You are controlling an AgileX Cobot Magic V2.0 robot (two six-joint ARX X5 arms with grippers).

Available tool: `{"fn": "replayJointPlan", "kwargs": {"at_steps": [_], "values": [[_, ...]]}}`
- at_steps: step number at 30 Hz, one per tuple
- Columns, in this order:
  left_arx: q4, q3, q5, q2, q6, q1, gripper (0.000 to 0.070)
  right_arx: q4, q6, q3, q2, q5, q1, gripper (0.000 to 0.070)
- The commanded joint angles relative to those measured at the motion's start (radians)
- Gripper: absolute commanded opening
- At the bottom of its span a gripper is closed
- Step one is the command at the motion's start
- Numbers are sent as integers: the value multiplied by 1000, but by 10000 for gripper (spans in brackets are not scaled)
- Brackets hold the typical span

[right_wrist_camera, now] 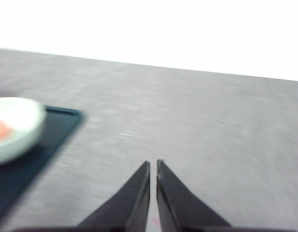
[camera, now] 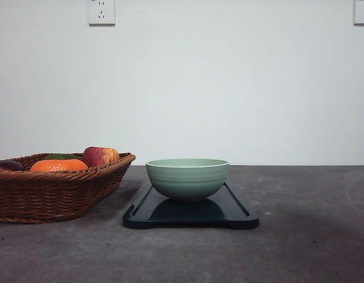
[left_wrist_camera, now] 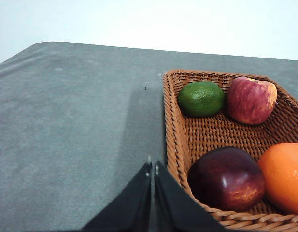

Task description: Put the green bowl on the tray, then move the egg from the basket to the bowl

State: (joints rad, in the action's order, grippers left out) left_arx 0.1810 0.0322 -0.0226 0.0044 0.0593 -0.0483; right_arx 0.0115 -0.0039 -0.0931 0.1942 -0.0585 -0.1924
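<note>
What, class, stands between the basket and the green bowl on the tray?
Nothing visible does. In the front view the basket sits left of the tray, with only bare table between them. The green bowl stands upright on the tray, its mouth uncovered.

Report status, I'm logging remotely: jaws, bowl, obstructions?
Left gripper shut, empty, beside basket. Right gripper shut, empty, over table. Green bowl on tray. No egg visible in basket.

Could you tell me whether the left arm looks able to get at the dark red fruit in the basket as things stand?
Probably yes: the left hand, shut and empty, sits just outside the basket rim, and the dark red fruit lies uncovered right inside it.
</note>
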Motion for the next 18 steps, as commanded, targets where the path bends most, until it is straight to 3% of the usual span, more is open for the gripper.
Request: {"fn": "replayJointPlan", "kwargs": {"at_steps": [1, 6, 18], "values": [[5, -19, 0, -1, -14, -3, 0, -19, 1, 47, -71, -2, 27, 15], [5, -19, 0, -1, -14, -3, 0, 60, 22, 81, -194, -3, 86, 15], [6, -19, 0, -1, -14, -3, 0, 41, 19, 81, -191, -2, 110, 15]]}}
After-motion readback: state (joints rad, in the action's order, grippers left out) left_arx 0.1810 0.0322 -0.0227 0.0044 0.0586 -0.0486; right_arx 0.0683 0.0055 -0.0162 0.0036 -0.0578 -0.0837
